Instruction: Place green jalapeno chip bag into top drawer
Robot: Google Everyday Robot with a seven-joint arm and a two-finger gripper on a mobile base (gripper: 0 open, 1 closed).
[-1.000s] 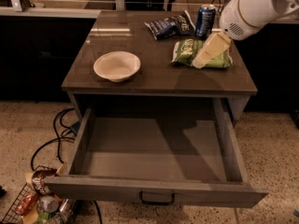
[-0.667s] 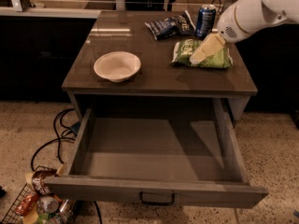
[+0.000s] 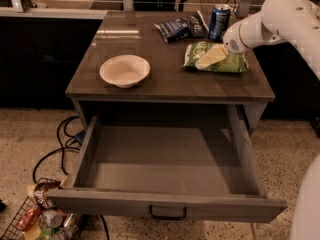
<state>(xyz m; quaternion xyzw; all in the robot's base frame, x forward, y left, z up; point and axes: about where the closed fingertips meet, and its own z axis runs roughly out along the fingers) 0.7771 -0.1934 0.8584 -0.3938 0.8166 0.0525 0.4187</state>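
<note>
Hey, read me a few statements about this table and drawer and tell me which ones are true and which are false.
1. The wide grey-brown top drawer is pulled open. True.
2. The crinkly light-green chip bag lies inside that drawer. False: it lies on the brown tabletop, at the right side.
3. The robot's claw is over the green bag. True.
4. The round white bowl stands right of the blue drink can. False: it stands to the can's left, nearer the table's front edge.
</note>
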